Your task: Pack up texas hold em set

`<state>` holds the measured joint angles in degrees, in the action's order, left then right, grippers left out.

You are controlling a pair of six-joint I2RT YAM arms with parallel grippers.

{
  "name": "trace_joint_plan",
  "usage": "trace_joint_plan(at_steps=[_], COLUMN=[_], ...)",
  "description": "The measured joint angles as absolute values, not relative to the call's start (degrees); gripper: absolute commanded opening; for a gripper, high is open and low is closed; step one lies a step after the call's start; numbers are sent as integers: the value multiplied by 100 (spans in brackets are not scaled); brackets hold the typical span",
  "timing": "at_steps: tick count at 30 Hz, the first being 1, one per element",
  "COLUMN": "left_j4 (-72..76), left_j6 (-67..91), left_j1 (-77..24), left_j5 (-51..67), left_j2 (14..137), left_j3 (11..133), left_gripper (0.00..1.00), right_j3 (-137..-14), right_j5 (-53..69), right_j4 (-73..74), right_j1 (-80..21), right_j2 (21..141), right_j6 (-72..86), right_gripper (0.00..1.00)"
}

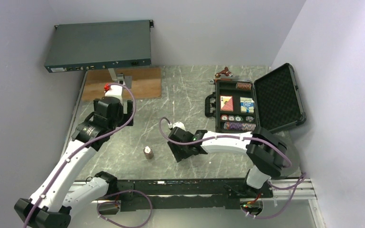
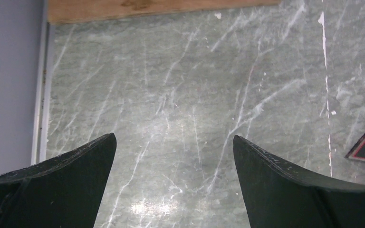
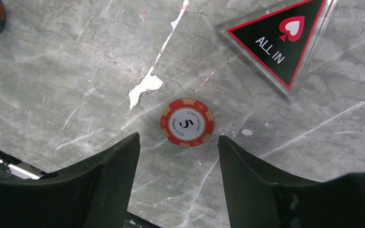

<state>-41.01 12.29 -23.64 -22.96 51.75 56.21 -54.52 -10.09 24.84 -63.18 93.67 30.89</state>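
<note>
Texas hold em set: briefcase (image 1: 254, 102) open at the right edge of the surface (image 1: 180, 95), decks and chips inside.
Found a red chip (image 3: 187, 122) loose just ahead of the right hand (image 3: 178, 138), fingers apart, gripping nothing; triangle piece (image 3: 285, 38) flat nearby, chip stack (image 1: 148, 152) further left. Left hand (image 2: 173, 137) spread wide. Wrench (image 1: 224, 73) just behind the case, rack box (image 1: 98, 46) far left.

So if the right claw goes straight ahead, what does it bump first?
Probably the red chip, lying flat on the table just ahead of the right claw, in line with its open gap. Depth is unclear.
</note>
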Motion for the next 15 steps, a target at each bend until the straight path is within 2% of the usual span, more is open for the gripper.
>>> trace_joint_plan(at_steps=[9, 15], left_j4=[-3966, -3876], left_j6=[1232, 1229], left_j1=[-2338, -2335], left_j5=[-2792, -2906], left_j2=[4224, 4108], left_j3=[5358, 5358], left_gripper=[100, 100], right_j3=[-5496, -5660], right_j5=[-1216, -1343], right_j4=[2373, 2397], right_j1=[-6333, -6353], right_j2=[9660, 9826], right_j6=[3059, 3024], right_gripper=[60, 55])
